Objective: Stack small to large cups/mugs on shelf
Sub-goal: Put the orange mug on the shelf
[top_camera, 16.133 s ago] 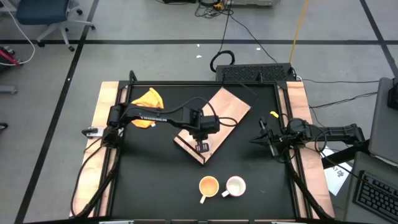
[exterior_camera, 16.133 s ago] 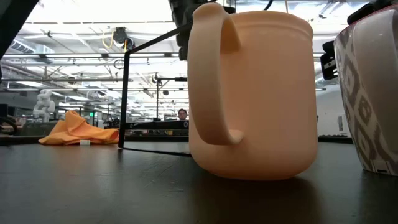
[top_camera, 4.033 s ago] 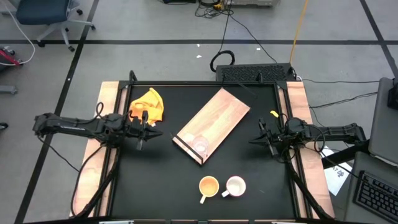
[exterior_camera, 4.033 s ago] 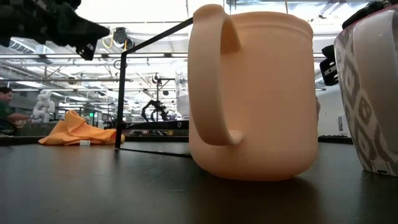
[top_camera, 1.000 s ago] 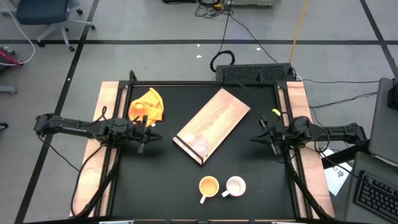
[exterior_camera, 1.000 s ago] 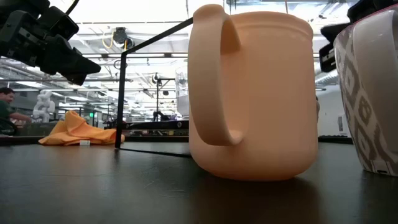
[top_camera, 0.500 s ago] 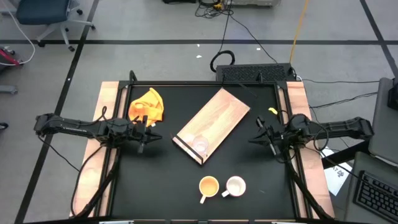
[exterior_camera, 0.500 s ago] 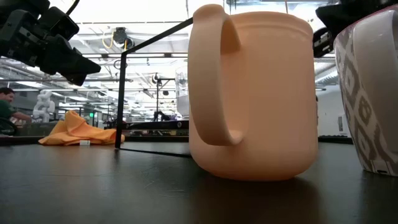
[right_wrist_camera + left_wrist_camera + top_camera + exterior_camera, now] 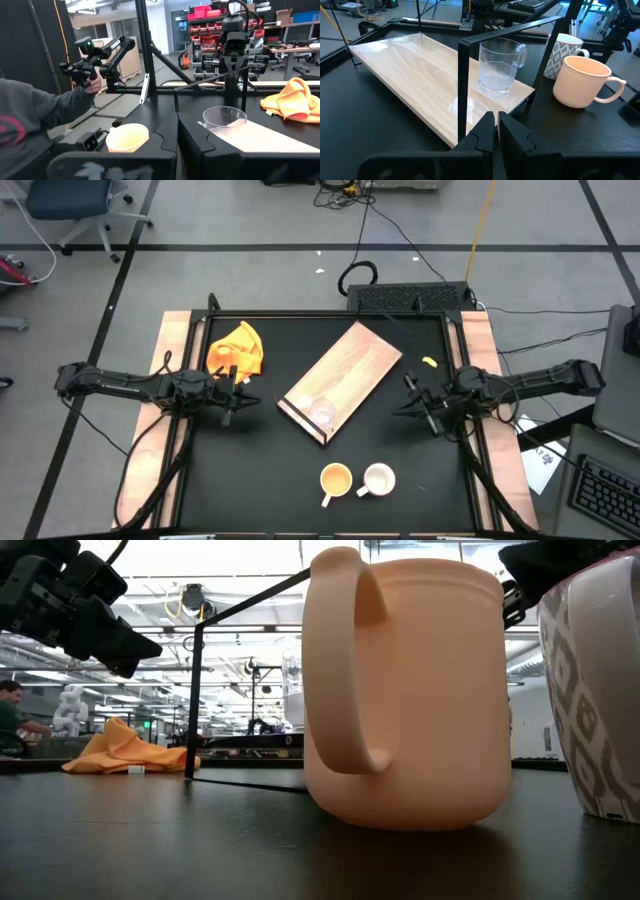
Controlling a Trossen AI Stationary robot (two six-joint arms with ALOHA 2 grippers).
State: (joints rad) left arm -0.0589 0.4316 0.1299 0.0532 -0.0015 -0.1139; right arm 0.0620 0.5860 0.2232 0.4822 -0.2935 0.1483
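The left gripper [image 9: 232,394] hangs over the table's left side, fingers pressed together on nothing, and the right gripper [image 9: 418,402] mirrors it at the right side, likewise pinched closed and empty. In the high view, bare black tabletop [image 9: 260,470] lies between each gripper and the shelf [image 9: 342,381], whose long axis runs diagonally from the far right toward the near left, its dark strip at the near end. The clear glass cup [image 9: 322,414] stands on the shelf near that strip. The yellow-orange mug [image 9: 335,479] and the white mug [image 9: 379,478] sit side by side, just about touching, near the table's front edge, just in front of the shelf's near end; the orange one's handle points toward the front-left. A yellow cloth [image 9: 238,348] lies near the far left corner. In the low view, the yellow-orange mug fills the middle, handle to the left, with the white mug at the right edge. In the left wrist view, the closed fingers [image 9: 496,131] point at the shelf's near end, where the glass cup stands upright. In the right wrist view, a person's sleeve [image 9: 35,120] shows beside the table.
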